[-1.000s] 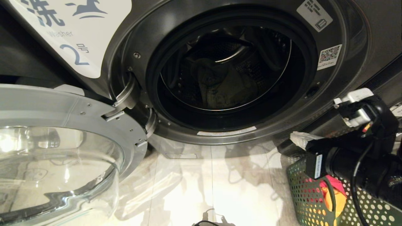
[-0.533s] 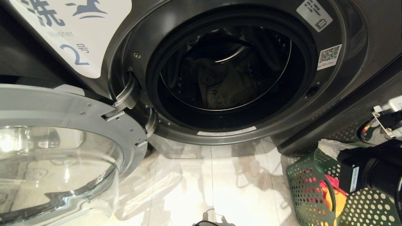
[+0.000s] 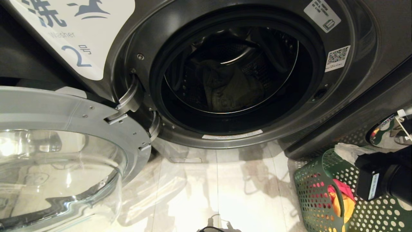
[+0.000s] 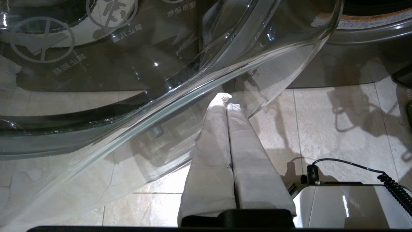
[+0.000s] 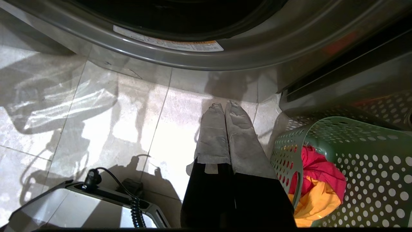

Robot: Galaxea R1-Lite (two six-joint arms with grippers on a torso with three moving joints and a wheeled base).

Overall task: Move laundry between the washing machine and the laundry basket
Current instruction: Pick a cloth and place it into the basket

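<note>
— Laundry, where is it?
— Red cloth (image 5: 317, 169) and yellow cloth (image 5: 317, 201) in the basket (image 5: 363, 161), beside the right pincer (image 5: 225, 108), pressed together. Left pincer (image 4: 225, 98) too, under the door (image 3: 64, 154).
— Farther?
— Bare floor (image 3: 209, 187), then the washer (image 3: 354, 83) mouth, grey garment (image 3: 230, 87) inside.

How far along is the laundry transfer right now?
Done: the washing machine door is open, and one grey-green garment lies in the drum. In hand: nothing; the right hand is shut and empty beside the laundry basket. Left: the red garment and yellow-orange garment sit in the basket.
</note>
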